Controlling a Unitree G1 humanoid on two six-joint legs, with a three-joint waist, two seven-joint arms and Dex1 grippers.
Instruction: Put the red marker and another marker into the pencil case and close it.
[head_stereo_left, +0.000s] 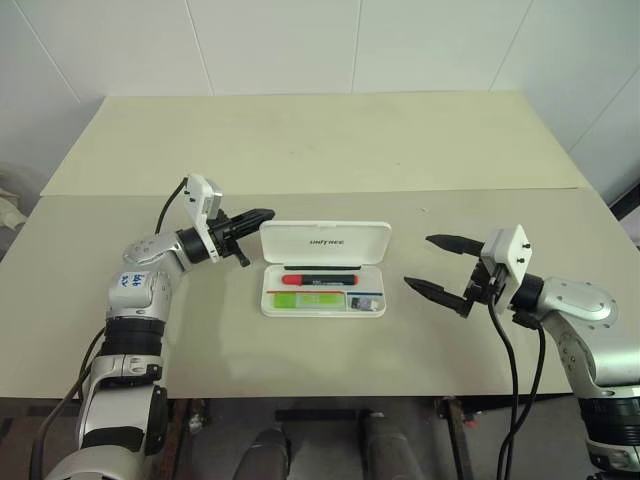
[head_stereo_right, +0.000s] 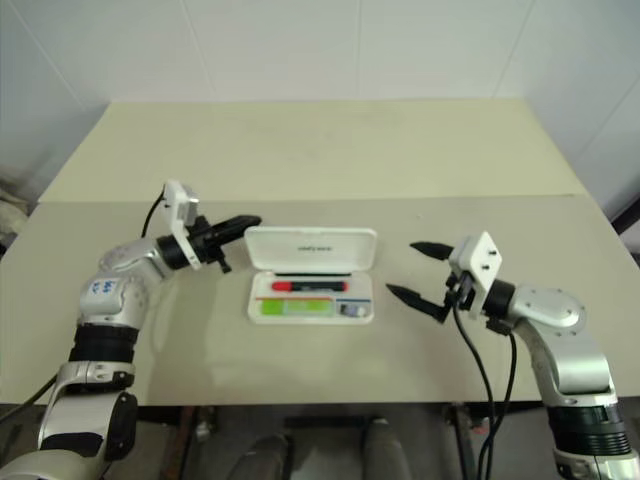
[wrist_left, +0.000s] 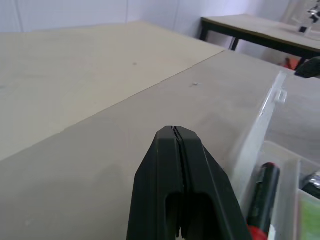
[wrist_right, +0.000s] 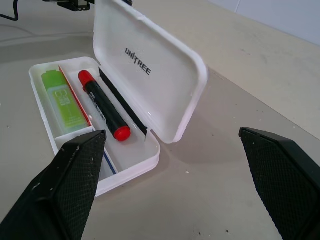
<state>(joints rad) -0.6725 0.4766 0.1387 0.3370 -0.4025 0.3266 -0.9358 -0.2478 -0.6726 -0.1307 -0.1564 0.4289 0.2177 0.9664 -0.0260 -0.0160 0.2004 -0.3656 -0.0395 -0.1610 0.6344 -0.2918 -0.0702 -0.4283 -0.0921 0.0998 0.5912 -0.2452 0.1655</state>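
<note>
The white pencil case (head_stereo_left: 322, 311) lies open at the table's middle, its lid (head_stereo_left: 325, 242) standing up at the back. Inside, the red marker (head_stereo_left: 320, 279) rests in the rear slot and the light green highlighter (head_stereo_left: 300, 299) in the front one. My left gripper (head_stereo_left: 266, 214) is shut and empty, its tips level and close to the lid's left upper corner. In the left wrist view the shut fingers (wrist_left: 173, 150) sit just beside the lid's edge. My right gripper (head_stereo_left: 432, 264) stands wide open to the right of the case, empty, pointing at it.
A small dark item (head_stereo_left: 368, 303) lies in the case's little right compartment. A seam (head_stereo_left: 400, 189) runs across the beige table behind the case. Another table (wrist_left: 260, 30) stands off to the side. Bare tabletop surrounds the case.
</note>
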